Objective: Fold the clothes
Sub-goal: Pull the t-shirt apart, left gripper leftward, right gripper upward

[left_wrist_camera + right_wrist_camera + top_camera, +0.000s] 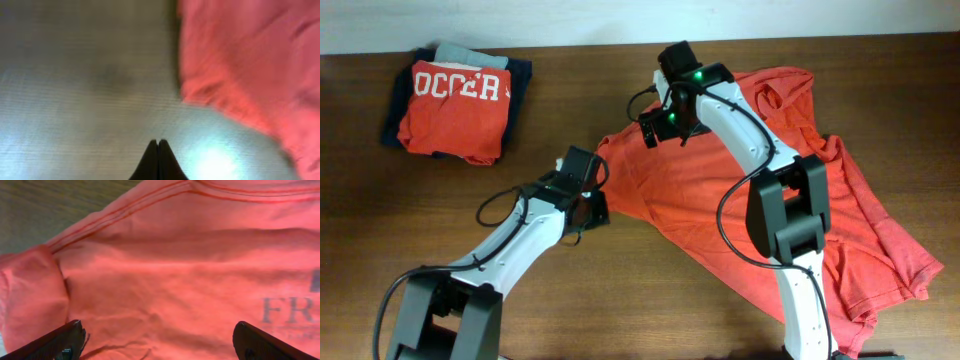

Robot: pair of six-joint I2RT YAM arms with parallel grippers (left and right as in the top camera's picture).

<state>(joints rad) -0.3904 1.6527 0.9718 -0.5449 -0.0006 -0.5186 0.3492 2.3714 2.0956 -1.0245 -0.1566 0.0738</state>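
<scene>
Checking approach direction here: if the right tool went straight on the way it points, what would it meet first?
The coral-red T-shirt: its fabric fills the view ahead of the open right tool, left of the dark lettering. How close it is, I cannot tell.

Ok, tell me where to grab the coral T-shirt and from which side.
Take the T-shirt by its double-stitched edge, near the bunched corner, coming from the table side. The edge lies flat with free wood beside it, so one finger could probably slide under; the open right gripper hangs just inside it.
</scene>
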